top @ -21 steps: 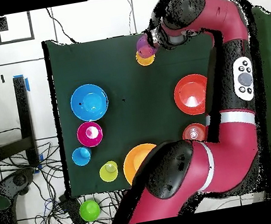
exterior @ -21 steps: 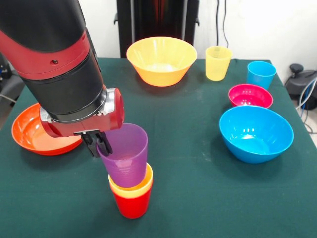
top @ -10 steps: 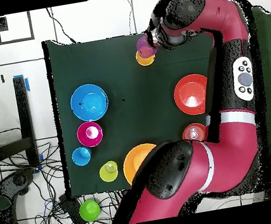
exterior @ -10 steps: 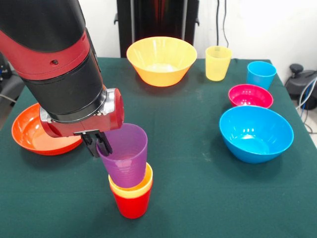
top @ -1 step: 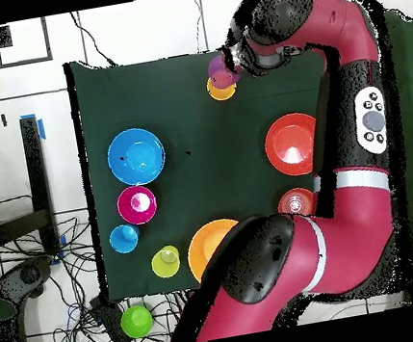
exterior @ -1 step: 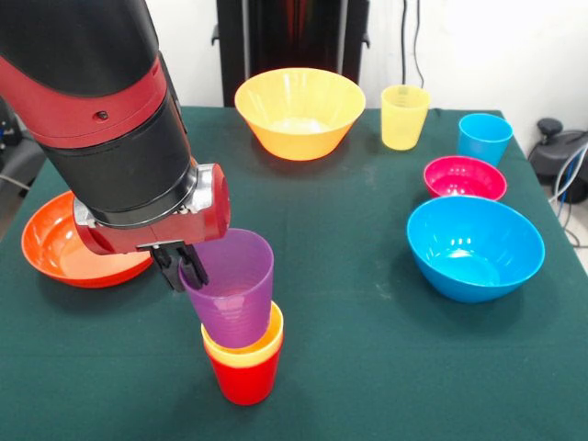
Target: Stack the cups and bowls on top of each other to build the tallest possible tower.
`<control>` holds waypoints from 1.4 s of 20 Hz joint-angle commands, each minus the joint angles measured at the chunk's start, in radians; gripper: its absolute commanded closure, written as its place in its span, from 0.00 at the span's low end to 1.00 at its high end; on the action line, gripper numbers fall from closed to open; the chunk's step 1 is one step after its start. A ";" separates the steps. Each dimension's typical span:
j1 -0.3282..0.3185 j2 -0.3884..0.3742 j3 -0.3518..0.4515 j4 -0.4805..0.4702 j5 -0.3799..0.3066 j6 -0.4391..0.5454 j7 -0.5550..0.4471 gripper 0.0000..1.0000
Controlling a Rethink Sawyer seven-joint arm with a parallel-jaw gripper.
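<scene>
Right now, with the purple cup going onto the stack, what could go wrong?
1. The purple cup sits tilted in the yellow-orange cup; released so, it may wedge crooked rather than nest.
2. The gripper holds it at the rim on one side only; pushing down could tip the narrow red cup base.

No text, label, brand, number or sign can be read in either view. The cups, the bowls, the green tabletop and the red and black arm carry plain surfaces, and the white panel on the arm at 3 o'clock overhead shows only unreadable round buttons.
</scene>
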 commanded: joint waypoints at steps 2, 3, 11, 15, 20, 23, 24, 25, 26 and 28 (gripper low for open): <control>0.032 -0.009 0.038 0.020 -0.046 0.085 -0.208 1.00; 0.031 -0.010 0.038 0.024 -0.045 0.082 -0.207 1.00; 0.030 -0.010 0.038 0.030 -0.035 0.097 -0.189 1.00; 0.032 -0.012 0.039 0.030 -0.036 0.100 -0.195 0.00; 0.032 -0.013 0.039 0.031 -0.034 0.099 -0.188 0.00; 0.032 -0.011 0.040 0.030 -0.034 0.097 -0.191 0.00; 0.033 -0.012 0.040 0.030 -0.034 0.098 -0.190 0.00; 0.033 -0.012 0.040 0.029 -0.034 0.098 -0.189 0.00; 0.034 -0.011 0.041 0.028 -0.034 0.098 -0.189 0.00; 0.034 -0.011 0.040 0.025 -0.034 0.101 -0.186 0.00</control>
